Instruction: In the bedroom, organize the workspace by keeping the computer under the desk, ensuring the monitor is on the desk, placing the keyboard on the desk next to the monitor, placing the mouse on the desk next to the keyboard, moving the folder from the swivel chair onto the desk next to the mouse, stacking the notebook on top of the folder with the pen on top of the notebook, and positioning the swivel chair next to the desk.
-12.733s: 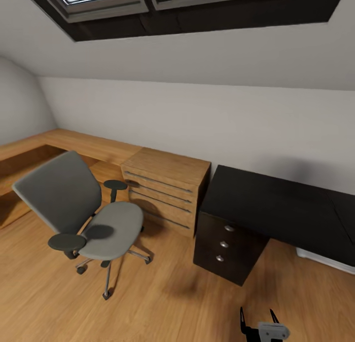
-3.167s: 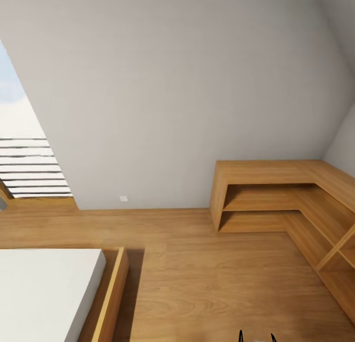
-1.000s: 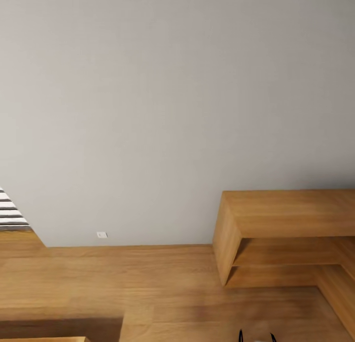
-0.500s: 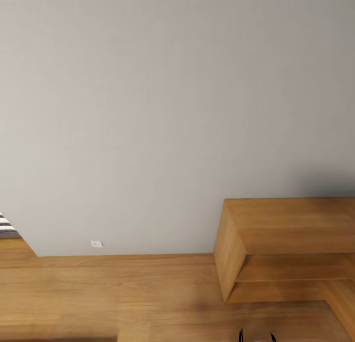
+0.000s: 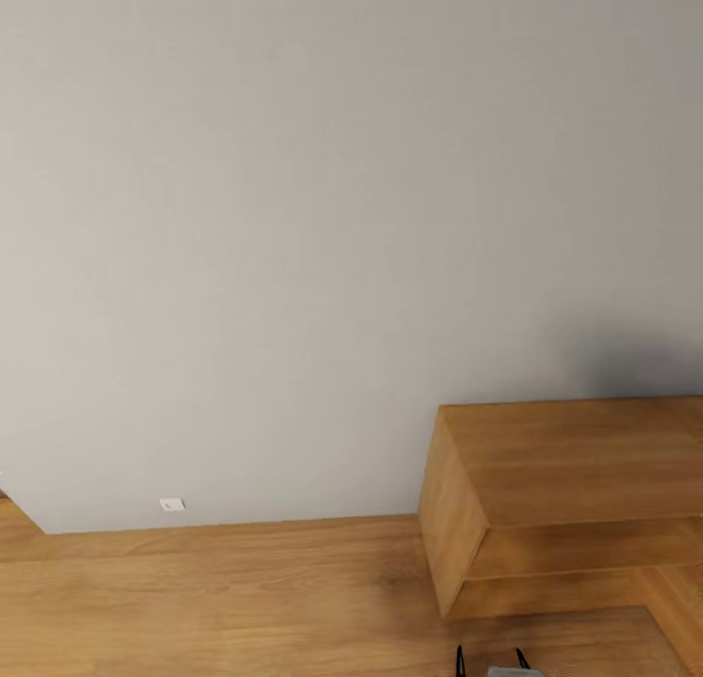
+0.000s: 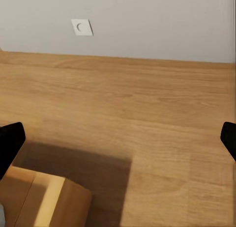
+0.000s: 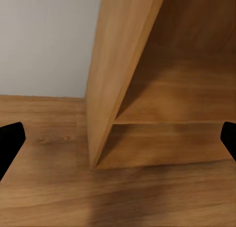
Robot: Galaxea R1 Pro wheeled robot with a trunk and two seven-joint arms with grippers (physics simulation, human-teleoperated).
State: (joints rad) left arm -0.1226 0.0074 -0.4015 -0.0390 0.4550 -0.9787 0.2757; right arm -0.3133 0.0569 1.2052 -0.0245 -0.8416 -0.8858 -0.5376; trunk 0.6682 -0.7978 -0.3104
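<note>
The desk, swivel chair and the other task things are out of view. I face a bare grey wall (image 5: 293, 218) above a wooden floor (image 5: 215, 599). The two black fingertips of my right gripper (image 5: 488, 663) poke up at the head view's lower edge. In the right wrist view my right gripper (image 7: 118, 143) is open and empty, pointing at the end panel of a light wooden shelf unit (image 7: 118, 79). My left gripper (image 6: 118, 148) is also open and empty, over the bare floor (image 6: 147, 104).
The light wooden shelf unit (image 5: 566, 491) stands against the wall at the right, with an open shelf under its top. A small white wall socket (image 5: 172, 504) sits low on the wall. A wooden corner (image 6: 44, 200) lies close below the left gripper.
The camera has swung away from the desk and swivel chair, past a bed, and closed in on the wall and shelf unit. The right fingertips now show slightly higher and further left.
</note>
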